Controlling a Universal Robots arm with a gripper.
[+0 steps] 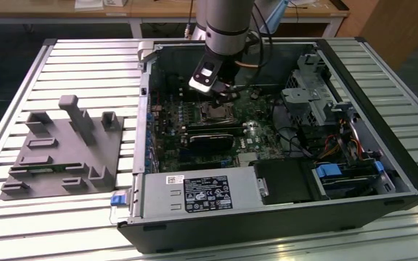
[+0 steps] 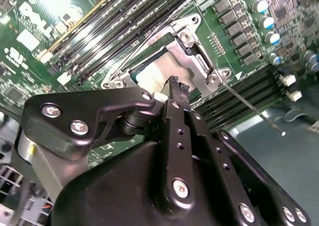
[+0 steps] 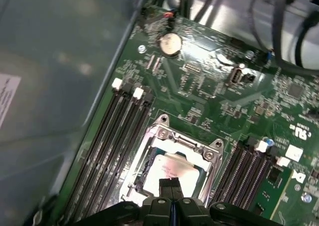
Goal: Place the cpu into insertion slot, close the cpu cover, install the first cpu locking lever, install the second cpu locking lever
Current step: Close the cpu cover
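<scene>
- gripper (image 2: 174, 84): fingers pressed together, nothing between them afaict; tip sits at the edge of the cpu (image 3: 172, 167), touching or just above, can't tell.
- cpu lies flat in the insertion slot (image 1: 213, 112); cpu cover (image 3: 182, 142) looks down around it, lid showing thru the window.
- Thin lever rod (image 2: 251, 109) juts out beside the socket, prob not latched.
- Handling, my read: cpu is light, stiff and thin w/ a slick metal lid. Contact side is fragile, so grip opposite edges, no sideways drag.
- Cover is thin hinged sheet, so push on the frame, not the window.
- Surface: green motherboard (image 3: 209, 96), memory slots (image 3: 114, 146) close on both sides.
- Room: tight inside the PC case (image 1: 383, 125), cables near; case sits on a slatted table (image 1: 85, 70).
</scene>
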